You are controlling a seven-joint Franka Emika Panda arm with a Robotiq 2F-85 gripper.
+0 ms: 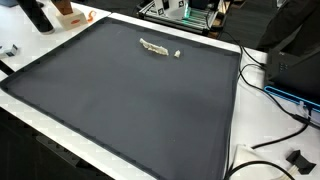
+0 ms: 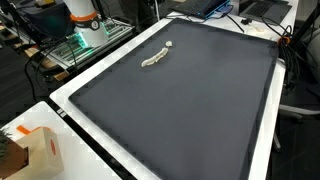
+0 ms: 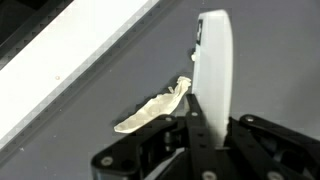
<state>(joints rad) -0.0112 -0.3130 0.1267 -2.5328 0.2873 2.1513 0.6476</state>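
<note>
A pale, cream-coloured strip (image 3: 150, 110), thin, crinkled and gently curved, lies flat on a dark grey mat (image 3: 110, 75). In the wrist view one tip ends just beside the white blade-like tool in the gripper (image 3: 212, 45). The rest trails away to the side and toward the wrist. Contact cannot be judged.

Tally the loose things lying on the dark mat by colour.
Beige: 1, the twisted strip
White: 1, the small piece by the strip's end
Total: 2
</note>
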